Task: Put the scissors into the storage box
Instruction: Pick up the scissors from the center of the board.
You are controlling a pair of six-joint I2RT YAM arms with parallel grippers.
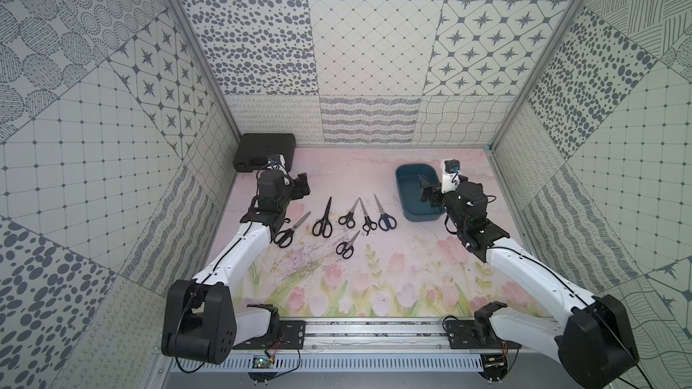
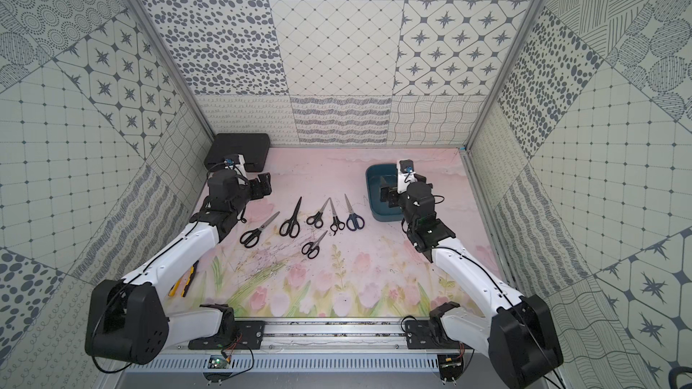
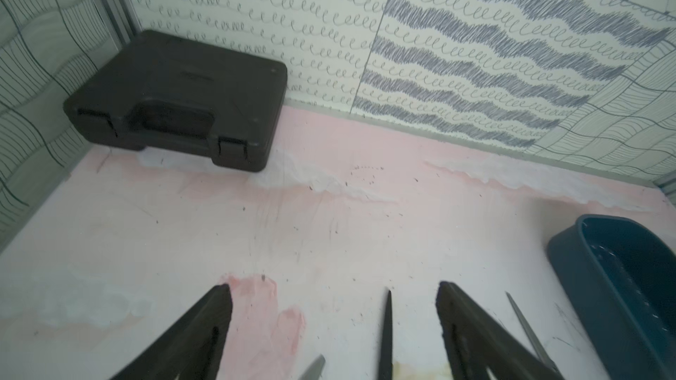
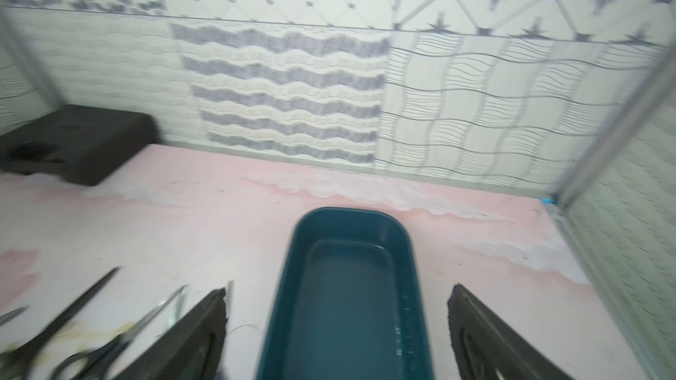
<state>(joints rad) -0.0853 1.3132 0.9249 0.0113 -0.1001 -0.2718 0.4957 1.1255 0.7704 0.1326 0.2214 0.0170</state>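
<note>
Black case [image 1: 262,145] back corner; yellow pliers [image 2: 191,273] beside left arm [image 2: 176,256].

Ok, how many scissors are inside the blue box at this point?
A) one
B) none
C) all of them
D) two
B: the right wrist view shows the blue box with a bare floor, and in both top views the scissors lie out on the table beside it.
</note>
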